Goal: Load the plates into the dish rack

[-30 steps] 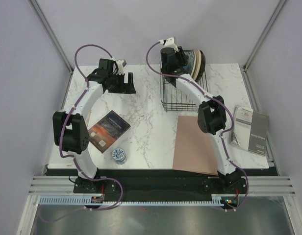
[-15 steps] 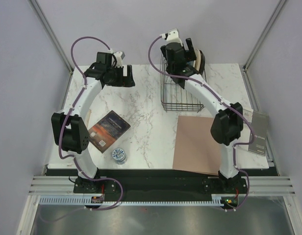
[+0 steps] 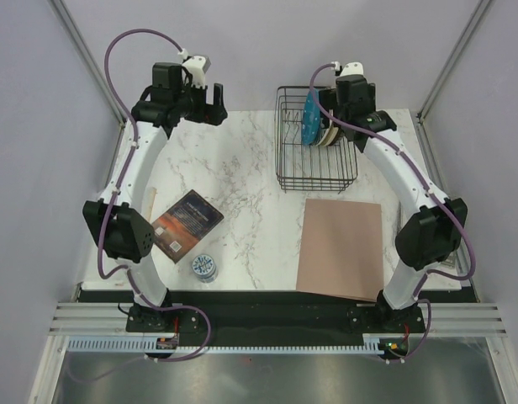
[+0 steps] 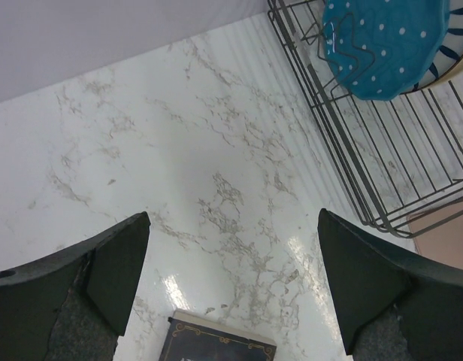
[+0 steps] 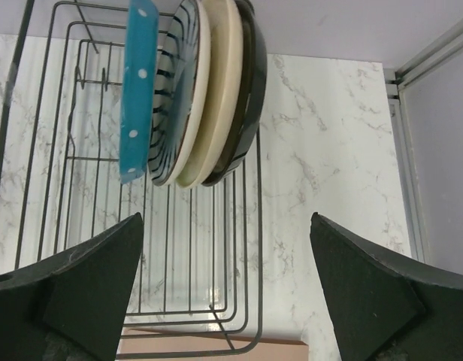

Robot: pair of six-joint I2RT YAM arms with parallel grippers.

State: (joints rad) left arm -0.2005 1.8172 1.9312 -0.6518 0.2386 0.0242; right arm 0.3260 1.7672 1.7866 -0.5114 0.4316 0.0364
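Four plates stand on edge at the far end of the single dish rack (image 3: 316, 178), which sits toward the far right of the marble surface (image 3: 242, 168). A second ago the right arm hung over the rack and hid most of the stack. The arm has since swung out to the rack's right side, leaving the plates in plain view. Over the same second the left arm has reached farther toward the back edge, while the rack has held its place.

Seen from the right wrist, the row runs left to right: the teal dotted plate (image 5: 137, 83), the black-striped plate (image 5: 183, 98), a cream plate (image 5: 220, 83) and a dark-rimmed plate (image 5: 250, 83). The last three sit close together, with the teal one a little apart from them.

The right end effector (image 5: 224, 226) is spread wide and holds nothing. The plates are ahead of it and clear of both fingers, and from overhead they lie just to its left. The left end effector (image 4: 233, 218) is also spread and empty, hovering over bare marble well apart from the rack. From its wrist camera the teal plate shows at the upper right, inside the wire.

Nearer the arm bases lie one book (image 3: 186, 221), one small blue-and-white cup (image 3: 204, 267) and one tan mat (image 3: 339, 248). The mat is just in front of the rack.
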